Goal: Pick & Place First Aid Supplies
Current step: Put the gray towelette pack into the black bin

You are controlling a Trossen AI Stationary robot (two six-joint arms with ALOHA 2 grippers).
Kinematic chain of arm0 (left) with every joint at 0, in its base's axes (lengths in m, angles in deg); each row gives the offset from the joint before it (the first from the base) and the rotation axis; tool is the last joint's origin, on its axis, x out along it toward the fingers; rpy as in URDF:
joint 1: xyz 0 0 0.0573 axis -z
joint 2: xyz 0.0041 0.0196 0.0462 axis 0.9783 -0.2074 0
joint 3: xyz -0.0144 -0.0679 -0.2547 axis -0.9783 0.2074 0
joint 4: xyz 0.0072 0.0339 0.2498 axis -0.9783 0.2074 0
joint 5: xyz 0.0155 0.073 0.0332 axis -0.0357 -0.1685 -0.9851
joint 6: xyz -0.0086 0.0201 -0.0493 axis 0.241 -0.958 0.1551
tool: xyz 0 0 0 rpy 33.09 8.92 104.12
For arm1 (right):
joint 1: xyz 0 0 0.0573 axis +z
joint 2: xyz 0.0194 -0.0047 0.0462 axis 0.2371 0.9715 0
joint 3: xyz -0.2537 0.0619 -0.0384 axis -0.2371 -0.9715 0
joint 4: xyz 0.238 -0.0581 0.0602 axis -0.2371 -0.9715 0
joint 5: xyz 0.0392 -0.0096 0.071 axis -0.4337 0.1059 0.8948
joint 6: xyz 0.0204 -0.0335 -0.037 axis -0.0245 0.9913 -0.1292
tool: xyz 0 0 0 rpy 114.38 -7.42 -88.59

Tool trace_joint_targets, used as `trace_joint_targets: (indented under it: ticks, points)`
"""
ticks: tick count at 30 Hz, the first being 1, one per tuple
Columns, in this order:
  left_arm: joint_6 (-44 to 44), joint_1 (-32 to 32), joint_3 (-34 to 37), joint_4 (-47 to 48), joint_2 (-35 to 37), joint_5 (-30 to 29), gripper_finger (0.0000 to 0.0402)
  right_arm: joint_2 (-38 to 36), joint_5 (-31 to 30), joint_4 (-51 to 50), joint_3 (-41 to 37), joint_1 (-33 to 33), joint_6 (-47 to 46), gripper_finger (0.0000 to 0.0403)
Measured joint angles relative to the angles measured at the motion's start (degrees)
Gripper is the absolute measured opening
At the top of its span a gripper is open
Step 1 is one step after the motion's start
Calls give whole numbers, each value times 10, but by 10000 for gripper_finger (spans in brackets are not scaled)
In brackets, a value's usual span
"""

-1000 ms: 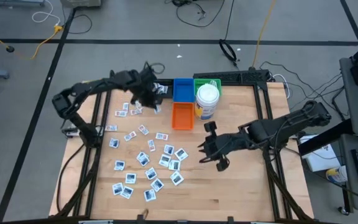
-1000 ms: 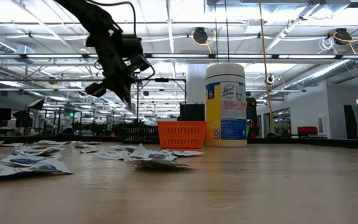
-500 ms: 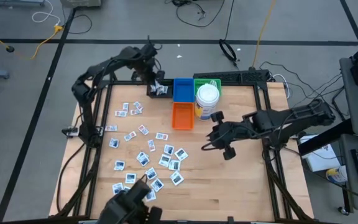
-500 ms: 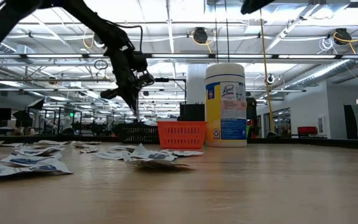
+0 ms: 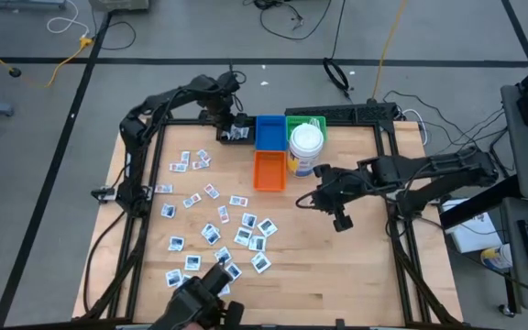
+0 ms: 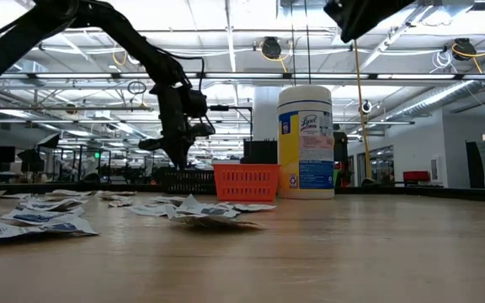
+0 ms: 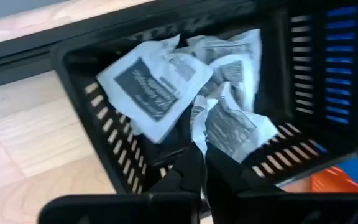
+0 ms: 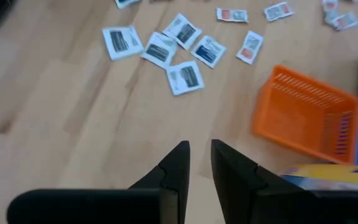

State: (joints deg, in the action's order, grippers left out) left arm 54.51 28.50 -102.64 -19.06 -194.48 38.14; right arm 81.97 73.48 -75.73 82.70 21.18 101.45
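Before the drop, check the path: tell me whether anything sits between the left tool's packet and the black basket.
Nothing visible does. The left tool is shut on a white packet right over the open black basket, which already holds other packets. The right tool waits by the orange basket.

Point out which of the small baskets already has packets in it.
The black basket, beside the blue basket under the left gripper. Several white packets lie inside it; the orange basket shows none.
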Motion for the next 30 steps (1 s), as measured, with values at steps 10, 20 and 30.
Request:
trace_joint_targets:
  ticks: [10, 20, 30]
  points:
    - [-49, 4, 0, -18, 11, 33, 131, -87, 27, 186, -141, -10, -59, 59]
    - [-121, 13, 0, -34, 95, 86, 240, -181, 27, 439, -321, -27, -165, 59]
    - [-201, 66, 52, -162, 235, 109, 242, -220, 28, 635, -431, -29, -238, 59]
